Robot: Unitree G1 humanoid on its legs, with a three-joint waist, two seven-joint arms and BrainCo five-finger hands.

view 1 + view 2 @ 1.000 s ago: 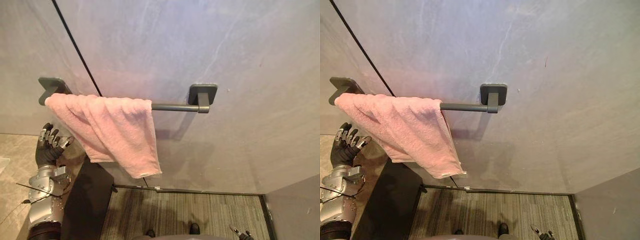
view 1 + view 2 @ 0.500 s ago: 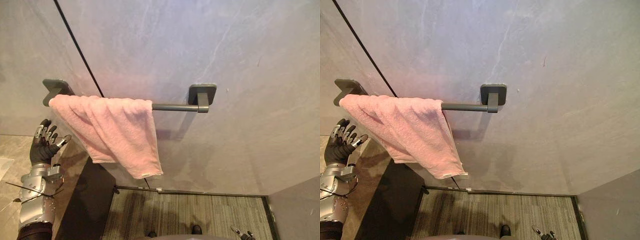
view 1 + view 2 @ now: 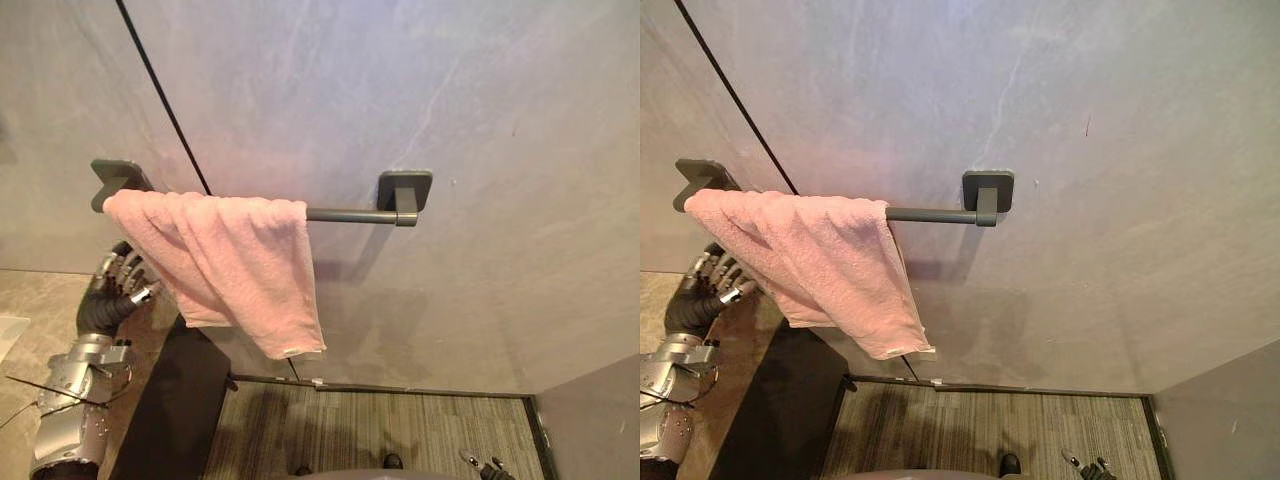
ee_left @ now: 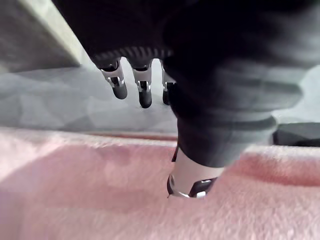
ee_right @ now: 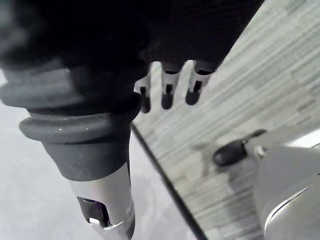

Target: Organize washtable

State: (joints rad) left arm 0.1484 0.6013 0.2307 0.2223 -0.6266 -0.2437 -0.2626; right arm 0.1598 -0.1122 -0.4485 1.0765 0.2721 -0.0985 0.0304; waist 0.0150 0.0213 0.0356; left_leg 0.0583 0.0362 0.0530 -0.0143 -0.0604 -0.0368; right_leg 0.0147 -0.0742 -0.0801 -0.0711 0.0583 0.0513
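Towel: the pink towel (image 3: 235, 265) hung bunched over the left end of the rail, its longest corner drooping down towards the right
Rail: a dark grey towel bar (image 3: 350, 214) ran level along the grey wall (image 3: 480, 120) – square mounts at both ends, the right stretch of it bare
Left hand: the left hand (image 3: 115, 295) was raised just beside the towel's lower left edge, fingers loose and spread, gripping nothing; I couldn't tell whether the tips brushed the cloth
Up close: from that wrist, the fingers (image 4: 145, 92) pointed out straight with pink cloth right beyond them
Right hand: the right hand (image 5: 167, 92) hung low on the right, fingers straight and apart, holding nothing – striped floor (image 3: 380, 430) beneath it
Below the towel: a dark cabinet side (image 3: 180, 400) stood under a pale stone counter top (image 3: 30, 310)
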